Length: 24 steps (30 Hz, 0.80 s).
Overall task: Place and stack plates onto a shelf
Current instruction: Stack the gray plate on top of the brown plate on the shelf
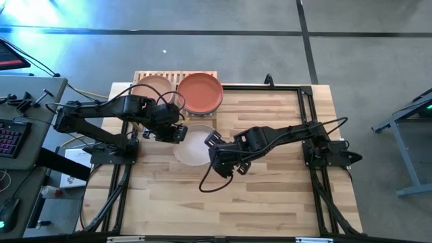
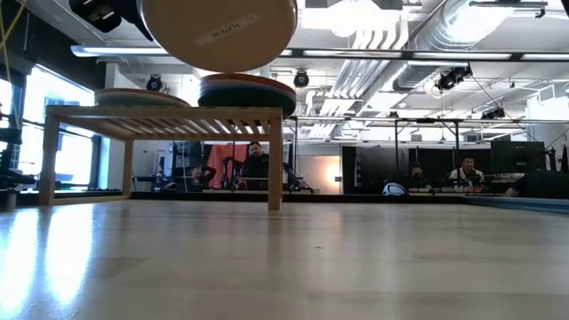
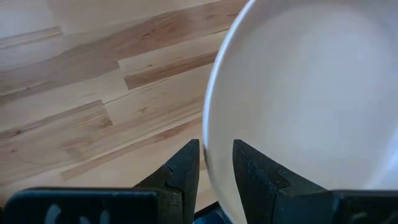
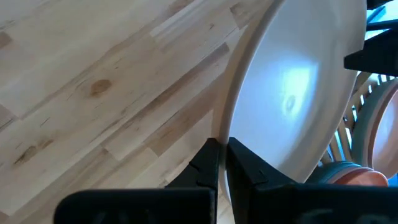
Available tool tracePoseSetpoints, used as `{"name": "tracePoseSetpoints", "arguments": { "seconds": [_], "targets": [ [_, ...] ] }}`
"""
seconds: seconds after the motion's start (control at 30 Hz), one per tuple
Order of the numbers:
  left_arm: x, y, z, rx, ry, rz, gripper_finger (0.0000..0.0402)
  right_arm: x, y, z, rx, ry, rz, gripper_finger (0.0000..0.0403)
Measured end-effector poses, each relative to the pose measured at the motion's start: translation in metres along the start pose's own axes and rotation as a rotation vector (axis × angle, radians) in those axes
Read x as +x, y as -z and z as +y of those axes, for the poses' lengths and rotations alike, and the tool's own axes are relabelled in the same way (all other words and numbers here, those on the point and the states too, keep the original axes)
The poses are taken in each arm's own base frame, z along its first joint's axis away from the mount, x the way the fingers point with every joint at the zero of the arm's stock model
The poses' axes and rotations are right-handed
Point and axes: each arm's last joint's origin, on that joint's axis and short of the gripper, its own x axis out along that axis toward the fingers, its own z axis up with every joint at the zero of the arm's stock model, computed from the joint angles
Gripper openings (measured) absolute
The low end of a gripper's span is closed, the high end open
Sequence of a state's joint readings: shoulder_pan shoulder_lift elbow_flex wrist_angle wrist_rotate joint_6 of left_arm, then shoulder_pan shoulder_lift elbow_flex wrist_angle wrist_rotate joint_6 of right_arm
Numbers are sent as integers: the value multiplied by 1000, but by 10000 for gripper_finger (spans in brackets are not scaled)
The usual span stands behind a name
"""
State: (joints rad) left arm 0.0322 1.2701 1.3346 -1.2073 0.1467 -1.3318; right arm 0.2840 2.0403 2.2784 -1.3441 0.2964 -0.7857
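A beige plate (image 1: 192,148) hangs above the table, near side of the shelf (image 1: 156,75); the low view shows its underside (image 2: 219,32) higher than the shelf top (image 2: 160,113). My right gripper (image 1: 211,142) is shut on the plate's right rim. My left gripper (image 1: 181,133) is open at the plate's left rim, one finger on either side of the rim (image 3: 209,149) without touching it. On the shelf a terracotta red plate (image 1: 200,92) tops a stack at the right, and a peach plate (image 1: 152,88) lies at the left. My right gripper pinches the beige plate's rim (image 4: 223,138) between its two fingers, one on the upper face and one underneath. The fingers come slanting down from the table's right. The plate is lifted clear of the table and tilted.
The shelf stands at the table's far left edge on short legs (image 2: 275,160). Bare wooden tabletop (image 1: 270,182) spreads to the near and right sides. A black frame (image 1: 307,101) runs along the table's borders. People sit in the room beyond the table (image 2: 462,173).
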Motion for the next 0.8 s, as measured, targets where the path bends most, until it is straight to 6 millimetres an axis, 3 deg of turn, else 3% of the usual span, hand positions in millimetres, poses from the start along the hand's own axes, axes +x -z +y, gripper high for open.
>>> {"name": "tracePoseSetpoints", "arguments": {
  "seconds": [0.27, 0.57, 0.8],
  "targets": [
    [0, 0, 0, 35, -3, -3, 78, 0, -2, -2, 7, 16, -17, 0],
    [0, 0, 1, 87, -13, -8, 8, 0, -2, -1, 6, 13, -19, 0],
    [0, 0, 2, 104, -25, -4, 4, 0, -2, -2, 56, 18, -25, 0]
  ]
}}
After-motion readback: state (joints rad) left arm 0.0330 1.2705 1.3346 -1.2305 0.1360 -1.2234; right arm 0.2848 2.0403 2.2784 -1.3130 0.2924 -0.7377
